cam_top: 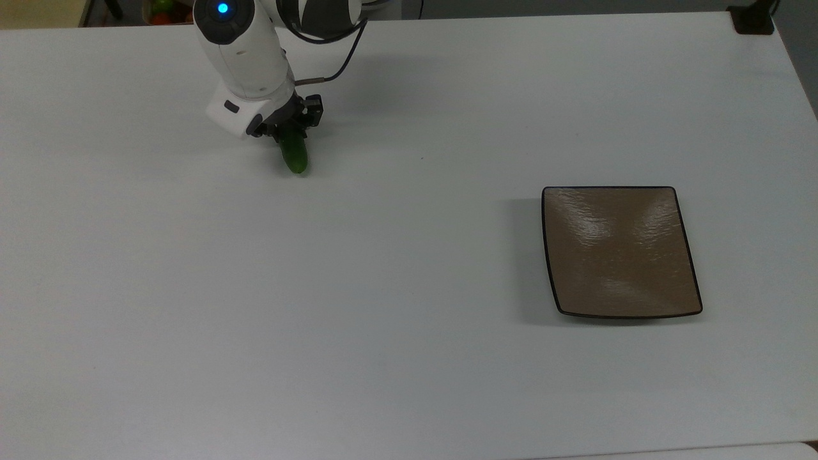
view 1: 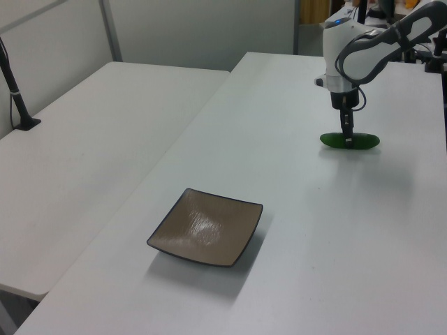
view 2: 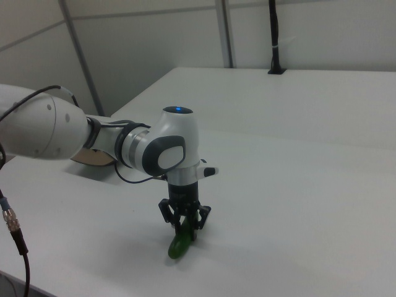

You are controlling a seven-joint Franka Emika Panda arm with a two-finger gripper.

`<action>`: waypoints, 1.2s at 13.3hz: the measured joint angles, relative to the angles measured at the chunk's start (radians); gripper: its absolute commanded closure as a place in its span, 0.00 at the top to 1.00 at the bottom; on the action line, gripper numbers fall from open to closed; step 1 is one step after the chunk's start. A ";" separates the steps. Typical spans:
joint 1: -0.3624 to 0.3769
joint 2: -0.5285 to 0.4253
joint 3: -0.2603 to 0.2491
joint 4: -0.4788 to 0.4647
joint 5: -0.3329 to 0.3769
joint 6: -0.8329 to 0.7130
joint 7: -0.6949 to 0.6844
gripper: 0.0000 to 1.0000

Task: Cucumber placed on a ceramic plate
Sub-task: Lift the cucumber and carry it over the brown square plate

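Observation:
The dark green cucumber (cam_top: 294, 155) lies flat on the white table at the top view's upper left, its far end hidden under the gripper. My gripper (cam_top: 291, 132) points straight down over the cucumber's middle, its fingers pressed against the cucumber's two sides. In the right view the gripper (view 2: 184, 234) stands astride the cucumber (view 2: 179, 246), which rests on the table. In the left view the gripper (view 1: 346, 139) meets the cucumber (view 1: 350, 141) near its middle. The square brown plate (cam_top: 618, 250) with its black rim sits bare at the top view's right, far from the cucumber, and the plate (view 1: 207, 227) is at the left view's lower centre.
A black cable (cam_top: 332, 67) loops from the wrist over the table. A black post base (cam_top: 754, 19) stands at the top view's upper right corner. A second white table (view 1: 84, 153) adjoins at the left view's left. Open tabletop lies between the cucumber and the plate.

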 measured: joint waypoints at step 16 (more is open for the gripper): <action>0.139 -0.169 0.024 0.491 0.010 -0.589 0.038 0.07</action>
